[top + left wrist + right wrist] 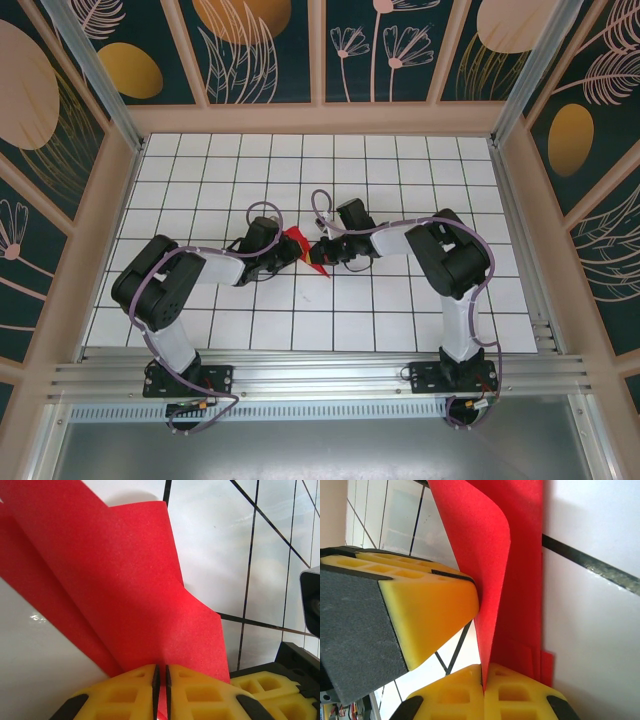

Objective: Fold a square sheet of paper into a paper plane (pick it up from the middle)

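The red sheet of paper (301,246) is folded into layers with a pointed end and is held above the middle of the grid table between both arms. My left gripper (284,252) is shut on its left side. In the left wrist view the yellow fingers (200,692) pinch the paper (130,590) in their slit, and my left gripper (161,672) sits at the fold's base. My right gripper (326,250) is shut on the paper's right side. From the right wrist, my right gripper (484,677) clamps a thin red edge (495,570), with a left finger (430,600) close beside it.
The white grid table (400,170) stretches behind and to both sides of the grippers. Wooden frame posts and patterned panels (270,50) wall it in. An aluminium rail (320,378) runs along the near edge by the arm bases.
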`<action>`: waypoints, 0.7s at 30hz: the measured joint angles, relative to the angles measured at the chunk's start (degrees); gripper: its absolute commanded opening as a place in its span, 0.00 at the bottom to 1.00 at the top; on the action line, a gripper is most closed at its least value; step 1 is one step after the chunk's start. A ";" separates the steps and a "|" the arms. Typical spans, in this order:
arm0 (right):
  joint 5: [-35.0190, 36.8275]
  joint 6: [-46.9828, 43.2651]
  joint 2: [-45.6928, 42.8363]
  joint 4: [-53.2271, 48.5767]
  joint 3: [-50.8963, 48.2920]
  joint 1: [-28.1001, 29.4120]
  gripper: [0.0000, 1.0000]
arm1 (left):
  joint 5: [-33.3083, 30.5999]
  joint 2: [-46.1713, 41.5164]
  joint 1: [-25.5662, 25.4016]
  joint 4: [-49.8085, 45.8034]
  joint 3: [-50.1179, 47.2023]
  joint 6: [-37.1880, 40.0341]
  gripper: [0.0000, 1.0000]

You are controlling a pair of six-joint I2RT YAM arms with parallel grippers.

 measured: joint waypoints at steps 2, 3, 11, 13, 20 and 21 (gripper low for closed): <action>0.00 0.00 0.00 -0.04 0.02 0.00 0.01 | -0.04 0.13 0.00 0.00 0.02 -0.07 0.15; 0.00 -0.02 0.00 -0.09 0.07 0.00 0.02 | -0.09 0.20 0.00 -0.02 0.09 -0.22 0.15; -0.39 -0.33 0.07 -1.11 0.74 0.00 0.14 | -0.57 0.22 -0.07 -1.55 0.79 -0.85 0.15; -0.87 -0.57 -0.07 -1.38 0.87 0.00 0.17 | -0.59 0.33 -0.07 -1.95 1.05 -0.92 0.15; -0.52 -1.07 -0.94 -3.87 1.16 -0.07 0.19 | -0.59 0.55 -0.07 -3.72 2.08 -1.07 0.16; -0.37 -1.07 -1.22 -4.46 1.14 -0.07 0.19 | -0.59 0.57 -0.07 -3.89 2.19 -1.07 0.16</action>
